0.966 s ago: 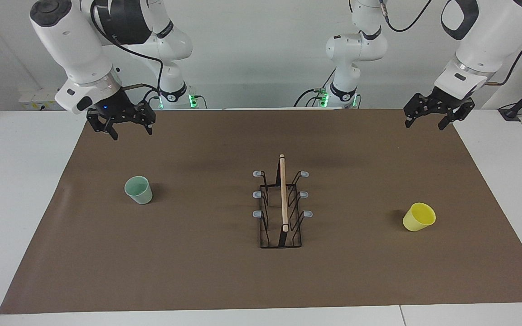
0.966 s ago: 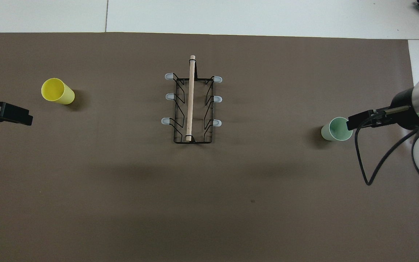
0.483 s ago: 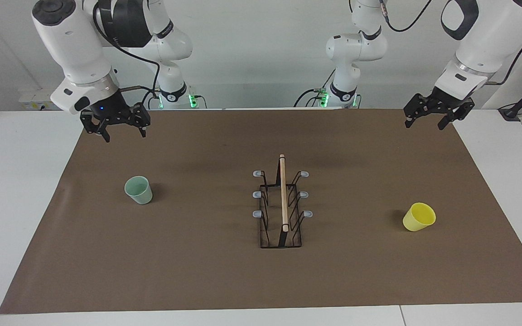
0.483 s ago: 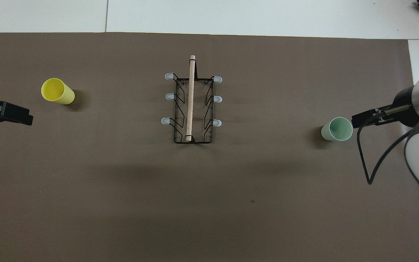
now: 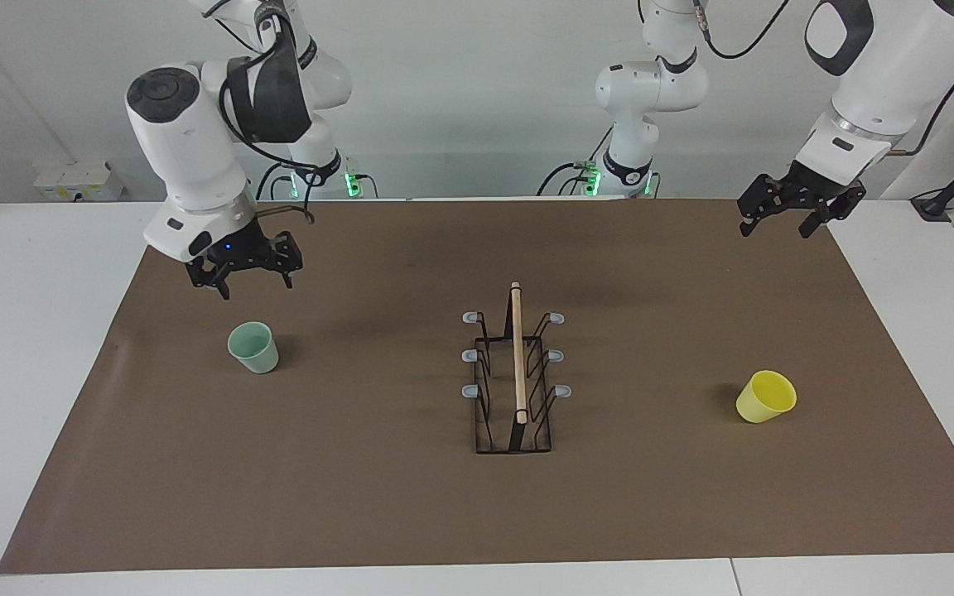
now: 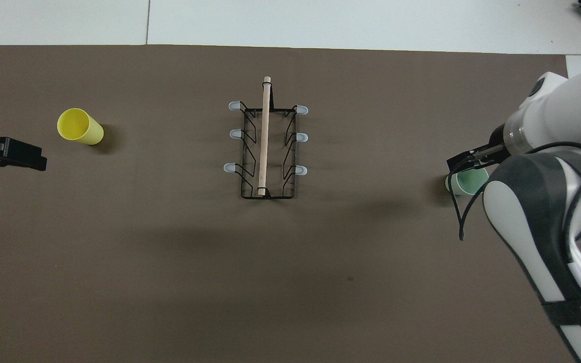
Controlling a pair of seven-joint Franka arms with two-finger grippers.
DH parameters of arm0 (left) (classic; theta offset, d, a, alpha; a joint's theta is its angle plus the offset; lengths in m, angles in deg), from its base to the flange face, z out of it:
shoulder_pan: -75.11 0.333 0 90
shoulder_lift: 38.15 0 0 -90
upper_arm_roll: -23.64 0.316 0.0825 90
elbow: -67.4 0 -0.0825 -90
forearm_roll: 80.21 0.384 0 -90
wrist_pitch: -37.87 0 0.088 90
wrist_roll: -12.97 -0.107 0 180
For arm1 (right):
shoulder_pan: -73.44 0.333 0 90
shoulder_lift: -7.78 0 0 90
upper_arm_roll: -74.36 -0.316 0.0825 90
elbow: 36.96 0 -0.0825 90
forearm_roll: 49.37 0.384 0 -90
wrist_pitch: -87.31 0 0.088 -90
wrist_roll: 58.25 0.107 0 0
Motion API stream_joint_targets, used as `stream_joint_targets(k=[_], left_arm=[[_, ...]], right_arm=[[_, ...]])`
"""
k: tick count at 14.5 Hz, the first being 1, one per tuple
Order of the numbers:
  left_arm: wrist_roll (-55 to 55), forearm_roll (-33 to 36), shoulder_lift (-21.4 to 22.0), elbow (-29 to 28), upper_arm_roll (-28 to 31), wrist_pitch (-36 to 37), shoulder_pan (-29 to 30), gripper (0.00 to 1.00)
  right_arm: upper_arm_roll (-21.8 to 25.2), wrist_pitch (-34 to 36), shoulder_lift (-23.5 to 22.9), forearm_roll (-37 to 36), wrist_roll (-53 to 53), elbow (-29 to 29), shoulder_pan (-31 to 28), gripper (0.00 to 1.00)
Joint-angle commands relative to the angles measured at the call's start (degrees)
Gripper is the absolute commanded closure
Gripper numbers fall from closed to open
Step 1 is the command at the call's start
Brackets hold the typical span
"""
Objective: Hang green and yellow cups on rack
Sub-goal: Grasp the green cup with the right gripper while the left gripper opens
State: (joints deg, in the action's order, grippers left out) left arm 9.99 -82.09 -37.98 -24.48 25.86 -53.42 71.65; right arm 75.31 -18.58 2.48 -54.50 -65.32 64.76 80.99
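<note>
Our right gripper [image 5: 254,280] hovers spread above the green cup [image 5: 253,348]; our left gripper [image 5: 778,222] waits spread, toward the yellow cup [image 5: 766,396] from the rack [image 5: 516,372].

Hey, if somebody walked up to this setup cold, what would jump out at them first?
Probably the bright yellow cup standing alone on the brown mat toward the left arm's end, and the black wire rack in the middle with every prong bare. Next, the right gripper hanging open just above the green cup at the right arm's end, while the left gripper waits open over the yellow cup's side of the mat.
</note>
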Motion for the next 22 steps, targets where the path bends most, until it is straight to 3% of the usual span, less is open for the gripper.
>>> stream_joint_targets(k=[1, 4, 9, 12, 16, 19, 22], left_arm=[[1.5, -1.1, -1.6, -0.2, 0.2, -1.9, 0.1, 0.00], [1.9, -2.5, -6.6, 3.8, 1.4, -1.4, 0.2, 0.00], [5.9, -5.8, -18.3, 16.3, 6.4, -1.3, -0.3, 0.00], [15.1, -8.3, -23.2, 19.3, 9.1, -3.1, -0.3, 0.00], [31.8, -16.5, -32.2, 26.8, 12.4, -3.8, 0.4, 0.01], [38.6, -22.0, -36.8, 27.4, 14.6, -6.4, 1.8, 0.01], [44.9, -25.0, -40.2, 27.7, 14.6, -10.0, 4.2, 0.01]], right_arm=[[-0.2, -1.2, -2.3, -6.3, -1.0, 0.4, 2.7, 0.00], [-0.2, -1.2, -3.0, -10.8, -6.3, 1.3, 4.6, 0.00], [-0.2, -3.2, -5.2, -22.1, -22.4, 4.1, 4.9, 0.00], [-0.3, -2.2, -4.6, -31.8, -25.0, 8.1, 7.8, 0.00], [-0.3, 0.3, -4.5, -32.7, -26.5, 8.4, 7.4, 0.00], [-0.2, 1.0, -4.5, -33.5, -31.9, 9.5, 6.9, 0.00], [-0.4, 0.8, -5.7, -41.7, -35.5, 11.2, 8.8, 0.00]])
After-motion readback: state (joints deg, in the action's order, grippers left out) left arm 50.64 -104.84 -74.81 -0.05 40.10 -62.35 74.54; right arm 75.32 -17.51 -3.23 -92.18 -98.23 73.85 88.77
